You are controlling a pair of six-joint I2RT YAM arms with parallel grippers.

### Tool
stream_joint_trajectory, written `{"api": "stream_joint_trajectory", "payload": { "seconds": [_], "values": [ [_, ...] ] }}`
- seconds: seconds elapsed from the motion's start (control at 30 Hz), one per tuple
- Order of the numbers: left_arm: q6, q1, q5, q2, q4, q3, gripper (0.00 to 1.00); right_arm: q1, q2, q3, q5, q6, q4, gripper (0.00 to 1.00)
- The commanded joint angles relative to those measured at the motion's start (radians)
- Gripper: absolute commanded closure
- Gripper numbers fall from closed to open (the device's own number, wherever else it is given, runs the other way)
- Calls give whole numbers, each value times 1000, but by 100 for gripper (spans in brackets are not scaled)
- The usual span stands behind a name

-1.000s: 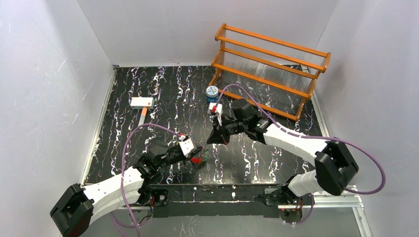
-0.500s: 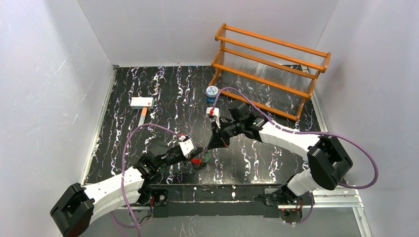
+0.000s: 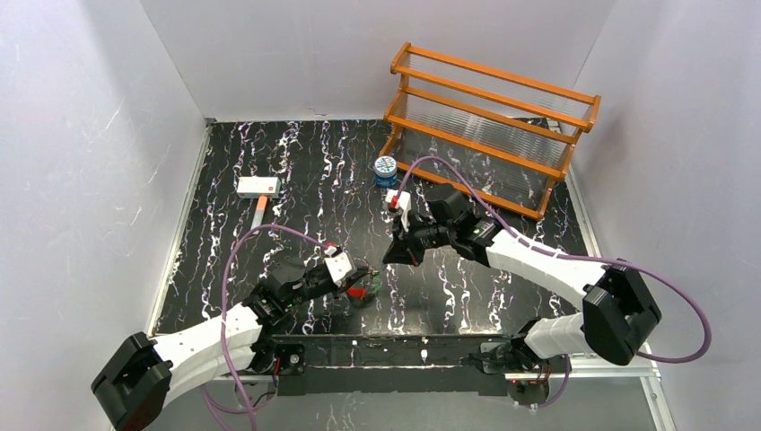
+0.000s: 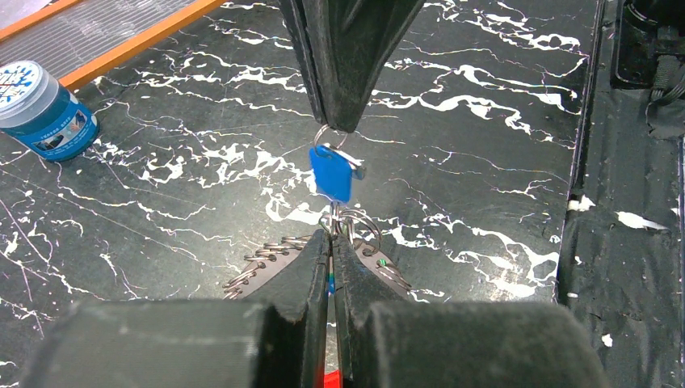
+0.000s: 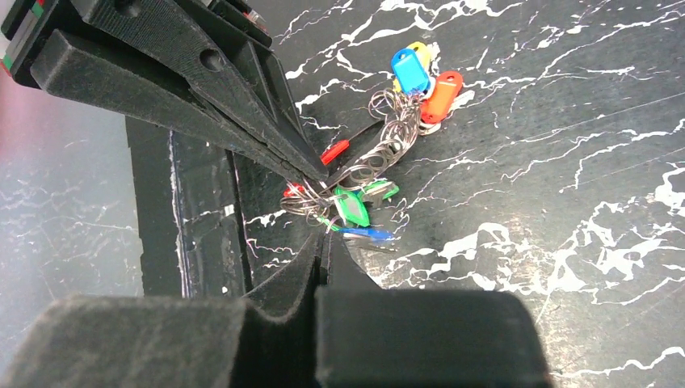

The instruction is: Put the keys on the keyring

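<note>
Upper right of the top view: an orange rack (image 3: 489,126). Before it a blue tin (image 3: 385,169). Upper left, a white mallet (image 3: 258,187) lies on the black marbled bench (image 3: 296,162).

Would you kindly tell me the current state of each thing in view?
left tool: shut on keyring.
right tool: shut on blue key.
blue key: hanging between both tools.
tin: upright, lid on.
hammer: lying flat.
rack: standing upright.

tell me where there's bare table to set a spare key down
Bare table lies between the mallet and the blue tin, and along the left edge nearer than the mallet. Crowded: near centre, where the left gripper and right gripper meet at the keys.
</note>
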Motion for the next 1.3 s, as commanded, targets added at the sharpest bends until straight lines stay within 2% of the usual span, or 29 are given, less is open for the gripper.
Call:
{"api": "stream_joint_trajectory", "payload": {
  "seconds": [0.0, 0.47, 0.93, 1.27],
  "values": [
    [-3, -2, 2, -15, 36, -4, 100, 1, -19, -14, 17, -17, -16, 99],
    [-6, -3, 5, -18, 36, -3, 100, 26, 72, 50, -113, -43, -15, 99],
    [-6, -2, 9, -17, 37, -1, 100, 38, 83, 85, -47, -36, 8, 99],
    [-5, -3, 10, -12, 36, 2, 100, 44, 102, 110, -69, -56, -8, 99]
  ]
}}
